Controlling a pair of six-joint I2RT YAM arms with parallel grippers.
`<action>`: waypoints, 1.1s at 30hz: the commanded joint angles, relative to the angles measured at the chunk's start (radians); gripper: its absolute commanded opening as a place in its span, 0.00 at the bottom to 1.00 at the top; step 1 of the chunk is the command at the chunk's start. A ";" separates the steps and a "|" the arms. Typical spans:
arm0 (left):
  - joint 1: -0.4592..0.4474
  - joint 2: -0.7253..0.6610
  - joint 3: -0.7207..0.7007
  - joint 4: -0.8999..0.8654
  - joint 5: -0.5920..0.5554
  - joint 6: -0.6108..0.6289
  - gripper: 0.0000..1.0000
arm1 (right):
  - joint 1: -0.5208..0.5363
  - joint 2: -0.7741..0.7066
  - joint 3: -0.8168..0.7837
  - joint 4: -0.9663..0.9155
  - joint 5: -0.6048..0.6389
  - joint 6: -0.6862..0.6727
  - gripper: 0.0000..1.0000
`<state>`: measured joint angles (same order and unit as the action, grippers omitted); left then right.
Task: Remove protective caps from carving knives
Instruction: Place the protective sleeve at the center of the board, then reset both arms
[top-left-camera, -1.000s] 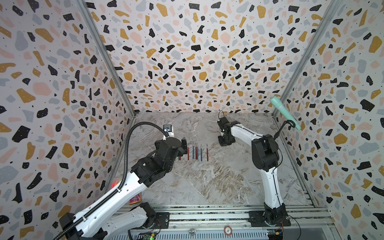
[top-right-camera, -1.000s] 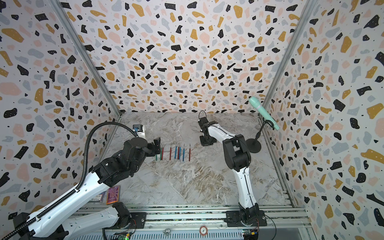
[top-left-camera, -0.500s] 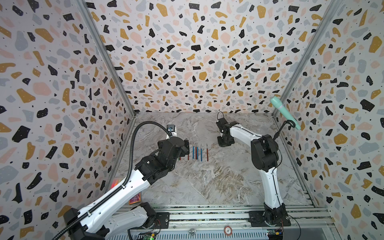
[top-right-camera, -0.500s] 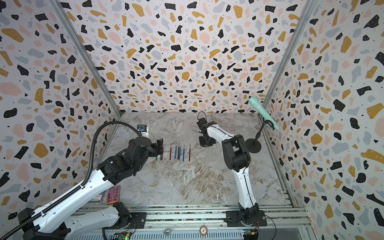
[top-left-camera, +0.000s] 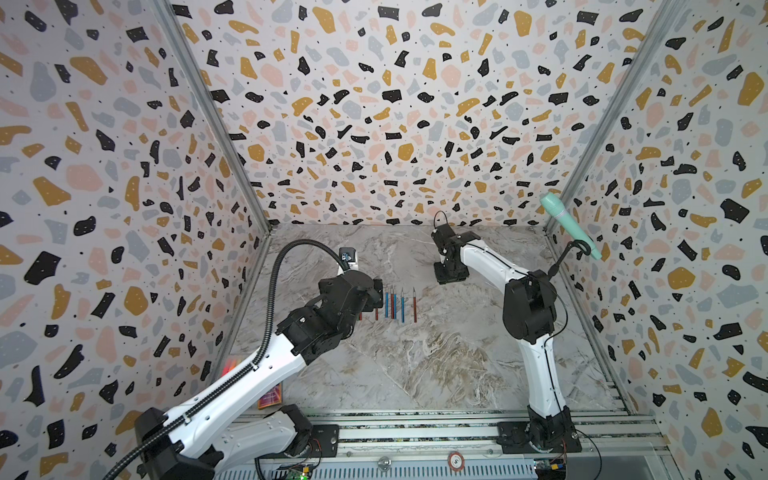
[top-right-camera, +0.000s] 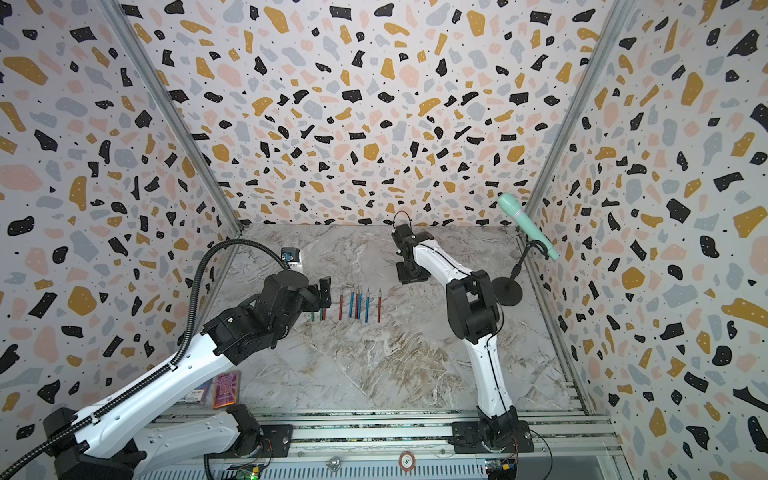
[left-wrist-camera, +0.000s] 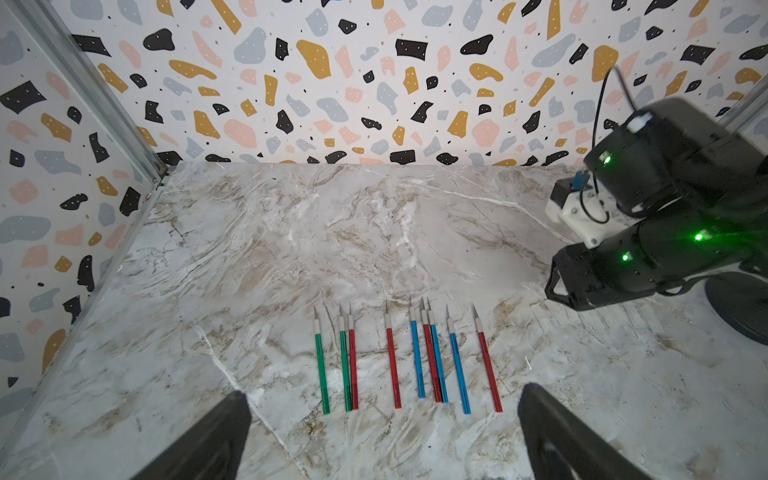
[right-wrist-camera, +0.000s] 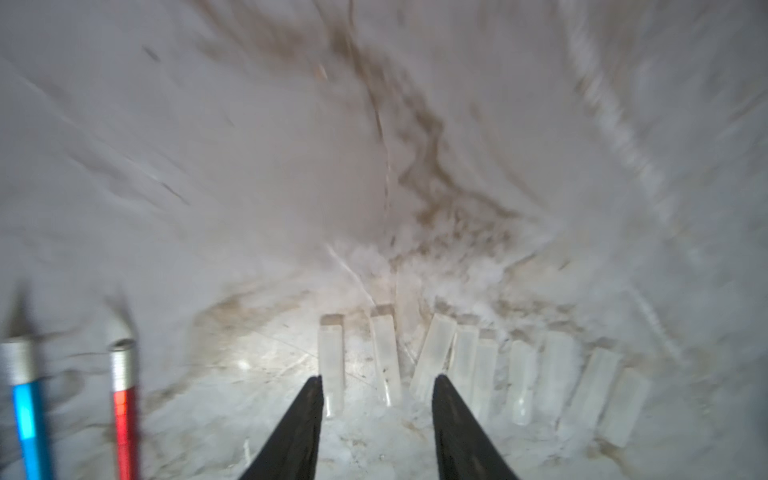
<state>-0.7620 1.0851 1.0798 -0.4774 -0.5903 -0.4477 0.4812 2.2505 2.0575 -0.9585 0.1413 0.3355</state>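
Nearest the rail, a flat pen pack (top-right-camera: 226, 388) lies by the left arm's base, clear of the work.

Next out, the left pincer (left-wrist-camera: 382, 395) hangs high over the bench (left-wrist-camera: 291, 232), jaws wide apart and empty. The knives (left-wrist-camera: 392, 365) lie just ahead of it in a side-by-side row on the marble. Their long axes run near to far, shafts toward the pincer and grey tips toward the back wall. This arm is the nearer one, and it sits over the row's left end, hiding the green pair in a top view (top-left-camera: 395, 305). Every tip in the left wrist view looks bare.

Beyond the row's right end, the right pincer (right-wrist-camera: 378, 377) points down close to the bench, jaws apart, gripping nothing. The clear caps (right-wrist-camera: 519, 374) lie in a loose row directly under and ahead of it, one in line with the gap. A blue knife (right-wrist-camera: 25, 415) and a red one (right-wrist-camera: 122, 407) lie just beside them. I count about as many caps as knives, so the uncapping looks complete.

Farthest right, the microphone (top-left-camera: 569, 226) stands on its stand, close behind the right arm's elbow; that is the only obstacle if the arm draws back.
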 joint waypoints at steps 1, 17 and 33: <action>0.006 0.006 0.032 0.092 -0.066 0.032 1.00 | 0.018 -0.136 0.194 -0.127 0.056 -0.002 0.56; 0.320 -0.086 -0.365 0.539 -0.320 0.080 0.99 | -0.041 -1.291 -1.255 1.068 0.223 -0.107 0.99; 0.609 0.079 -0.830 1.357 -0.149 0.318 1.00 | -0.302 -1.041 -1.964 2.137 0.264 -0.372 0.99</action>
<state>-0.1753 1.1374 0.3031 0.5716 -0.7925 -0.2264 0.2085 1.1507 0.0811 0.8589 0.4164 0.0151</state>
